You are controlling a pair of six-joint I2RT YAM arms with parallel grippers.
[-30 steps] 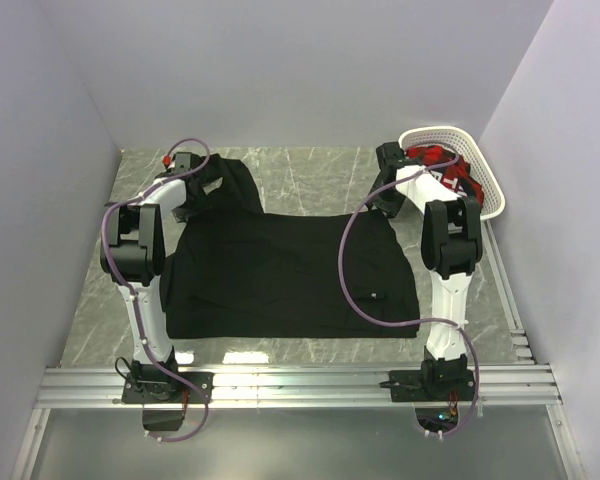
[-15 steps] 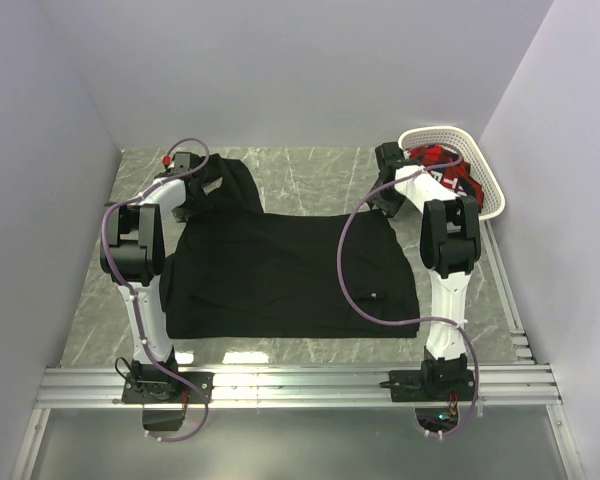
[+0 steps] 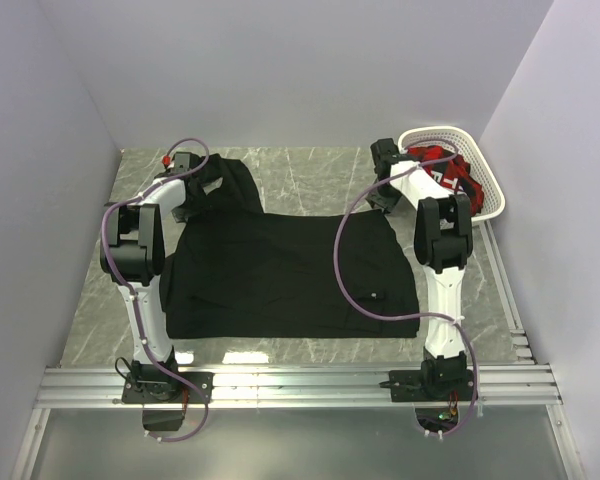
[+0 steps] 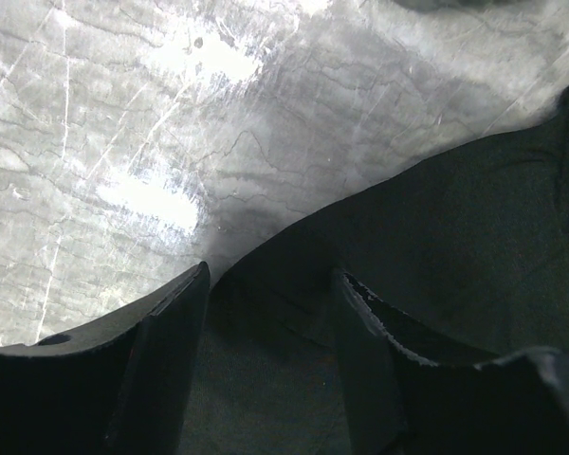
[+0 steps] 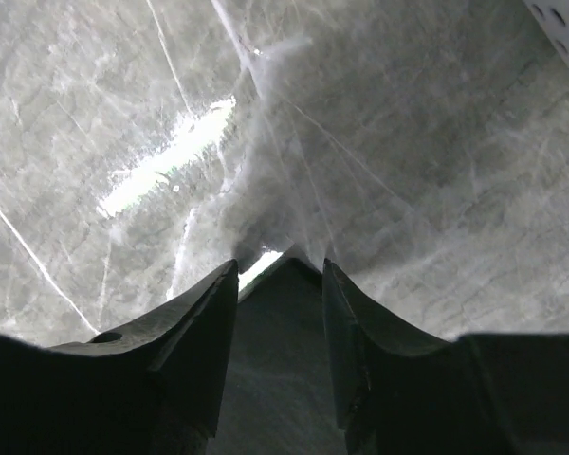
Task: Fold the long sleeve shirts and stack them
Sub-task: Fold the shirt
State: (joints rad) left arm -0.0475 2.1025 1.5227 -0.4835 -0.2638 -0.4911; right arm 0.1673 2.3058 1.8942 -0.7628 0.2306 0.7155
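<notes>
A black long sleeve shirt [image 3: 280, 270] lies spread flat on the grey marble table [image 3: 310, 175], with one part bunched at its far left [image 3: 238, 185]. My left gripper [image 3: 194, 203] is low over that far-left part. In the left wrist view it [image 4: 270, 275] is open, with the black fabric [image 4: 436, 237] and its edge lying between the fingers. My right gripper [image 3: 381, 197] is at the shirt's far-right corner. In the right wrist view it [image 5: 280, 265] is open, and a pointed corner of black cloth [image 5: 280, 360] lies between the fingers.
A white basket [image 3: 450, 133] stands at the far right and holds red and dark clothes [image 3: 435, 155]. Its perforated wall shows in the right wrist view [image 5: 564, 24]. Grey walls close in the table on three sides. A metal rail [image 3: 300, 385] runs along the near edge.
My right arm has shifted slightly left and towards the far side near the shirt's corner. The left arm and the shirt have not visibly moved.
</notes>
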